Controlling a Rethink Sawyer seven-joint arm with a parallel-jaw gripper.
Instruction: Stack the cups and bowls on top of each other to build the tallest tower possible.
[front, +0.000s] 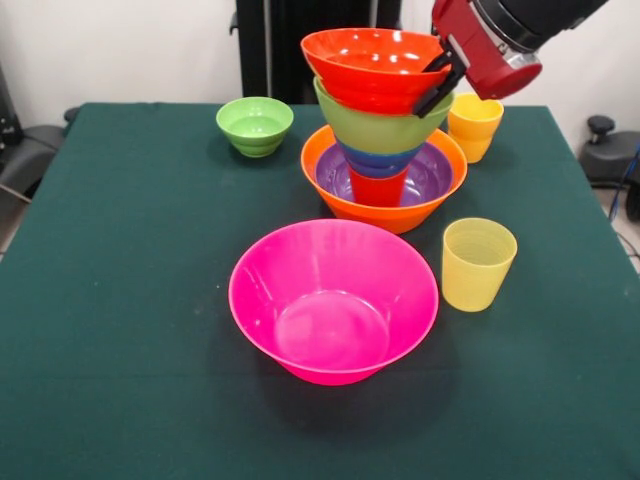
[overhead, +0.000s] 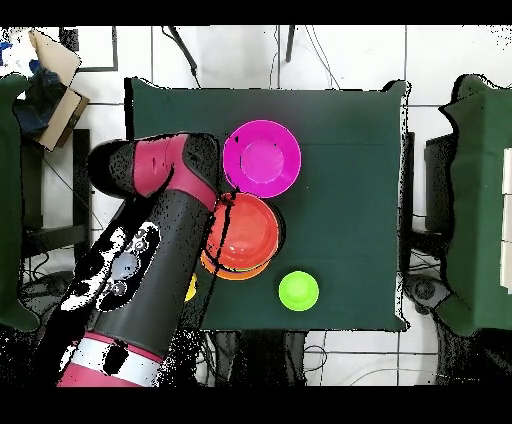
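Observation:
The tower stands at the table's back middle: the large orange bowl (front: 385, 213) holds the purple bowl (front: 432, 175), a red-orange cup (front: 378, 187), the blue bowl (front: 378, 162) and the medium green bowl (front: 385, 128). The red-orange bowl (front: 372, 62) sits on top, tilted slightly. My gripper (front: 434, 86) is at that bowl's right rim, its black fingers (front: 441, 63) closed across the rim. In the overhead view the red-orange bowl (overhead: 245, 232) hides the tower below it. The large pink bowl (front: 333, 300) stands alone in front. The small green bowl (front: 255, 125) stands at the back left.
A pale yellow cup (front: 478, 264) stands right of the pink bowl. A second yellow cup (front: 474, 125) stands behind the tower, under my wrist. In the overhead view my arm (overhead: 160, 250) covers the table's right side beside the pink bowl (overhead: 262, 157) and small green bowl (overhead: 298, 290).

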